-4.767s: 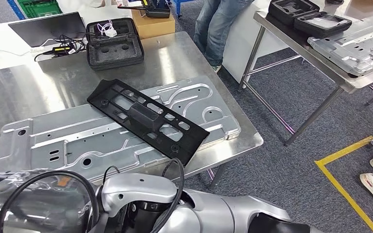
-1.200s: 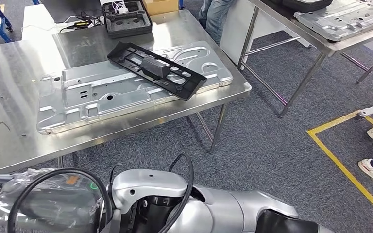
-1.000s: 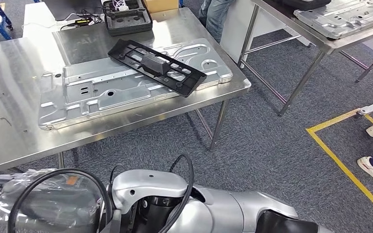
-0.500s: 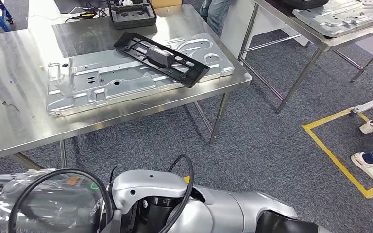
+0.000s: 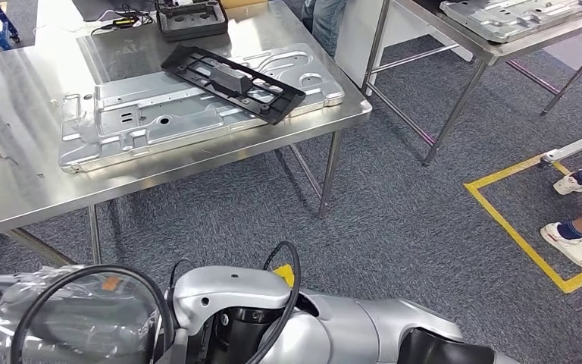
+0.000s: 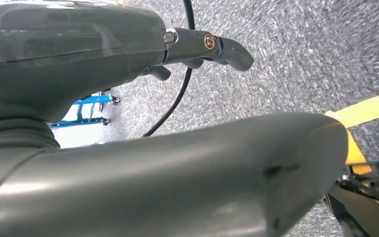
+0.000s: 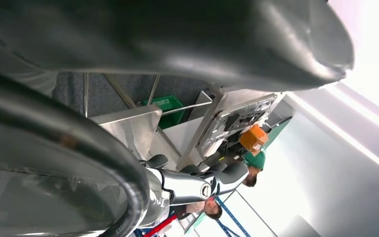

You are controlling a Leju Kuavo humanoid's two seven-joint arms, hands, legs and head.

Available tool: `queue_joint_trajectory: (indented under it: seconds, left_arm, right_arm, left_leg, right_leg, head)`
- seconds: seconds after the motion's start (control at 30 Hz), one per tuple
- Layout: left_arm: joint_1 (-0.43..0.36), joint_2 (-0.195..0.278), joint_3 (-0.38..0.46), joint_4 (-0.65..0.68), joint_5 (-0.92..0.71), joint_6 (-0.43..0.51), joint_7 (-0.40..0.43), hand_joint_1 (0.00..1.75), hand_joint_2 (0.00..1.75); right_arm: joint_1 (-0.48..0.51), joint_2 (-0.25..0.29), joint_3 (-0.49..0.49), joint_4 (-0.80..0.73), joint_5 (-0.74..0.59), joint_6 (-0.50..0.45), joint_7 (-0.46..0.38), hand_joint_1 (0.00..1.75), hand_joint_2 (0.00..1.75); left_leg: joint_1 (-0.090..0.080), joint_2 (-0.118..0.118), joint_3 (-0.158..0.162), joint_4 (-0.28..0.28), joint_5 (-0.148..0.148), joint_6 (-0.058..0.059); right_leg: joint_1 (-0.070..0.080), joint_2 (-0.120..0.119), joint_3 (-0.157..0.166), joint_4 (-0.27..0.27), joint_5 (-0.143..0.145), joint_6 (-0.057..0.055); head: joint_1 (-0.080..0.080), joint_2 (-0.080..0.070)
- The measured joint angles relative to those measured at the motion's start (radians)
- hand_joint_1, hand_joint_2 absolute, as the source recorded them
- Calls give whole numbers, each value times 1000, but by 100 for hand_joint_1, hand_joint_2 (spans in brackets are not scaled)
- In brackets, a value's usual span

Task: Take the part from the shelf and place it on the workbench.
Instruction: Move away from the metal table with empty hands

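While the robot stands back on the speckled grey carpet, the brushed-steel worktop at the left carries everything of interest: a long, flat sheet of stamped aluminium, the metal panel, ribbed and punched with slots and round holes, lies along it, and the part, a matte black plastic frame with rectangular cut-outs and a raised block in the middle, rests slantwise across the panel's right half, its lower corner near the worktop's front edge. Behind it, at the far edge, sits a black foam case with moulded recesses, beside a tangle of cables. Further right a second steel table on thin legs bears another stamped panel, and yellow tape marks a square on the floor, where a person's white shoes stand. The left robot hand hangs over the carpet, smooth dark fingers part-curled around nothing I can make out; whether it is clenched I cannot tell. The right robot hand shows glossy grey fingers bent, likewise unclear.
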Motion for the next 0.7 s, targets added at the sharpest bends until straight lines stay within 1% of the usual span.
queue_joint_trajectory:
  seconds: [0.03,0.07,0.1,0.13,0.17,0.2,0.23,0.27,0.3,0.33,0.37,0.4,0.43,0.47,0.5,0.53,0.57,0.6,0.63,0.67,0.7]
  left_arm:
    - [-1,0,0,0,0,0,0,0,0]
    - [-1,0,0,0,-1,0,0,0,0]
    - [-1,0,0,0,-1,1,0,0,0]
    - [-1,0,0,0,-2,1,0,0,0]
    - [0,-1,0,0,-3,1,0,0,0]
    - [1,-1,0,0,-3,1,0,0,0]
    - [0,-2,0,0,-3,1,0,0,0]
    - [-1,-3,0,0,-4,2,0,0,0]
    - [-3,-3,0,0,-4,3,0,0,0]
    - [-3,-3,0,0,-4,4,0,0,0]
    - [-3,-3,0,0,-5,4,0,0,0]
    - [-2,-3,0,0,-5,4,0,0,0]
    - [-2,-3,0,0,-5,4,0,0,0]
    - [-2,-3,0,0,-5,4,0,0,0]
    - [-2,-3,0,0,-5,4,0,0,0]
    - [-2,-4,0,0,-6,5,0,0,0]
    - [-2,-4,0,0,-7,5,0,0,0]
    - [-2,-4,0,0,-7,6,0,0,0]
    - [-2,-4,0,0,-8,6,0,0,0]
    - [-2,-4,0,0,-9,6,0,0,0]
    - [-2,-4,0,0,-9,6,0,0,0]
  right_arm:
    - [0,0,0,0,0,0,0,0,0]
    - [-1,0,0,0,0,0,0,0,0]
    - [-1,0,0,0,0,0,0,0,0]
    - [-1,0,0,0,0,0,0,0,0]
    - [-2,0,0,0,0,0,0,0,0]
    - [-2,-1,0,0,0,0,0,0,0]
    - [-2,-1,0,0,0,0,0,0,0]
    - [-3,-2,0,0,0,0,0,0,0]
    - [-3,-2,0,0,0,0,0,0,0]
    - [-2,-2,0,0,0,0,0,0,0]
    - [-2,-3,0,0,0,0,0,0,0]
    - [-2,-3,0,0,0,0,0,0,0]
    - [-2,-3,0,0,0,0,0,0,0]
    - [-3,-4,0,0,0,0,0,0,0]
    - [-3,-4,0,0,0,0,0,0,0]
    - [-5,-4,0,0,0,0,0,0,0]
    - [-6,-4,-1,0,0,0,-1,0,0]
    - [-6,-4,-1,0,0,0,-1,0,0]
    - [-7,-4,-1,0,0,0,-1,0,0]
    - [-7,-4,-1,0,0,0,-1,0,0]
    - [-7,-4,-1,0,0,0,0,0,0]
  left_leg:
    - [-3,0,41,-67,16,4]
    - [-6,-1,68,-114,26,8]
    - [-9,-2,78,-136,29,13]
    - [-12,-2,76,-137,31,19]
    - [-11,-2,72,-137,37,25]
    - [-10,-1,69,-139,44,31]
    - [-8,1,63,-140,51,37]
    - [-6,2,56,-142,60,43]
    - [-5,3,46,-142,68,46]
    - [-5,3,36,-141,75,48]
    - [-4,3,26,-141,82,47]
    - [-4,4,16,-140,89,46]
    - [-2,4,7,-140,95,43]
    - [-1,3,0,-140,101,40]
    - [1,2,-6,-140,106,35]
    - [2,1,-10,-139,111,30]
    - [2,1,-15,-138,116,24]
    - [1,1,-19,-138,121,17]
    - [0,1,-22,-138,126,9]
    - [1,2,-24,-139,132,2]
    - [4,2,-26,-138,131,-4]
  right_leg:
    - [2,0,-6,5,3,4]
    - [4,-1,-11,9,7,8]
    - [5,-1,-15,11,11,13]
    - [5,-1,-17,12,16,18]
    - [4,-1,-19,12,20,24]
    - [3,-1,-23,17,16,29]
    - [1,0,-31,33,-1,34]
    - [-2,1,-47,69,-32,38]
    - [-6,2,-68,124,-75,41]
    - [-11,2,-92,192,-117,44]
    - [-15,2,-111,254,-148,47]
    - [-19,2,-116,289,-163,49]
    - [-22,2,-101,286,-160,51]
    - [-24,2,-65,244,-142,51]
    - [-25,2,-16,173,-116,52]
    - [-25,2,33,97,-97,51]
    - [-23,2,68,38,-85,50]
    - [-20,4,86,4,-80,48]
    - [-17,5,88,-7,-81,45]
    - [-15,6,84,-6,-77,41]
    - [-16,5,80,-7,-71,33]
  head:
    - [0,0]
    - [0,0]
    - [1,0]
    - [1,0]
    - [1,0]
    - [0,0]
    - [0,0]
    - [0,0]
    - [0,0]
    - [1,0]
    - [1,0]
    - [1,0]
    - [1,0]
    - [1,0]
    - [1,0]
    - [1,0]
    - [1,0]
    - [1,0]
    - [1,0]
    - [1,0]
    - [1,0]
